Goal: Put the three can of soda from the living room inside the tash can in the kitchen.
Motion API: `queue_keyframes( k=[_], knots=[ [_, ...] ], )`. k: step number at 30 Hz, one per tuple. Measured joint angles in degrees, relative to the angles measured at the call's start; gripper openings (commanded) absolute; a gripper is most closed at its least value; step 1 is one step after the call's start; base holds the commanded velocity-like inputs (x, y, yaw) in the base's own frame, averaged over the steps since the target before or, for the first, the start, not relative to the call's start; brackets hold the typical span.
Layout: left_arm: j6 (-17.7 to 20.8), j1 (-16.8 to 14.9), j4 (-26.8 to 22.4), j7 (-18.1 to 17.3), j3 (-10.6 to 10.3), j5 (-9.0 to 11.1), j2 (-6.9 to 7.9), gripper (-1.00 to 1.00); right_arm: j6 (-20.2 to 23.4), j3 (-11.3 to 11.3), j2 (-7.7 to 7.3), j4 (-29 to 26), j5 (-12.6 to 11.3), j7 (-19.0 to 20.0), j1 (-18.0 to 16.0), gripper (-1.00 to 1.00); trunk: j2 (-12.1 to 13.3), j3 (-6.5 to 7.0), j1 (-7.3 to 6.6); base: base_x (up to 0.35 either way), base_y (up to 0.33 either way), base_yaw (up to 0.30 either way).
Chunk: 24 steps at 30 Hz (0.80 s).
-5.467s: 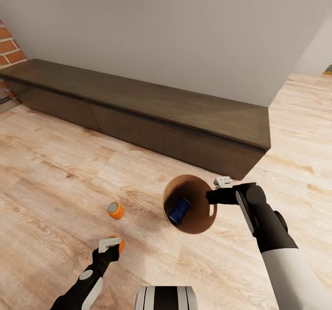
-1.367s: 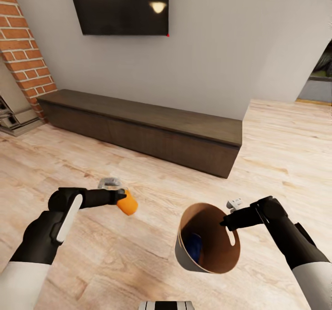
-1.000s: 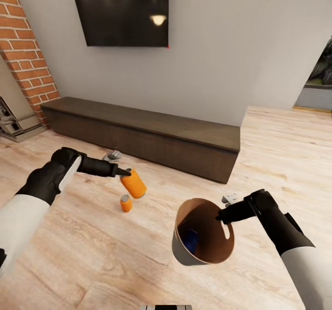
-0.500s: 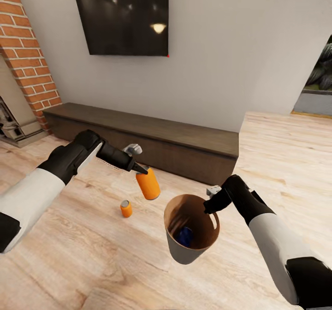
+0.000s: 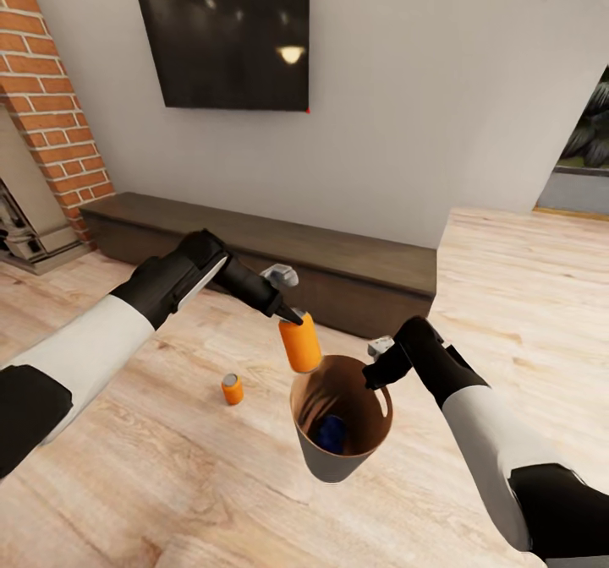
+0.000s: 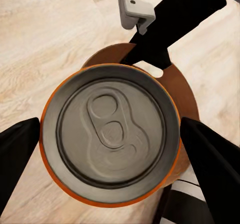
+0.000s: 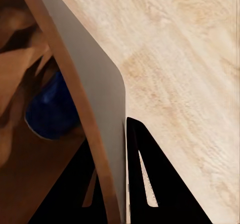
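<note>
Your left hand (image 5: 293,318) pinches an orange soda can (image 5: 300,343), now above the trash can (image 5: 340,460) your right hand (image 5: 370,377) grips; earlier it hung left.

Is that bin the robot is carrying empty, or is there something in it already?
Not empty. The bin, gripped at its rim by the right gripper, has a dark blue object at the bottom; what it is, I cannot tell.

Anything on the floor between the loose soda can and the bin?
Bare wood floor only, in the head view, between the loose can and the bin.
</note>
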Motion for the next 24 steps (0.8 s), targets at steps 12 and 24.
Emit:
queue_keyframes(
  k=[12, 24],
  knots=[
    [0.00, -0.11, 0.16, 0.32, -2.88, -0.14, -1.97, -1.00, 0.18, -0.08, 2.25, 3.45, 0.04, 0.01, -4.08, -1.00, 4.81, 2.15, -2.63, 0.000, 0.000, 0.000],
    [0.00, 0.21, 0.06, 5.47, -3.10, -0.10, -4.39, -1.00, -0.01, -0.29, 4.24, 7.13, 0.38, -0.33, -7.38, -1.00, 4.83, 2.15, -2.64, 0.000, 0.000, 0.000]
  ],
)
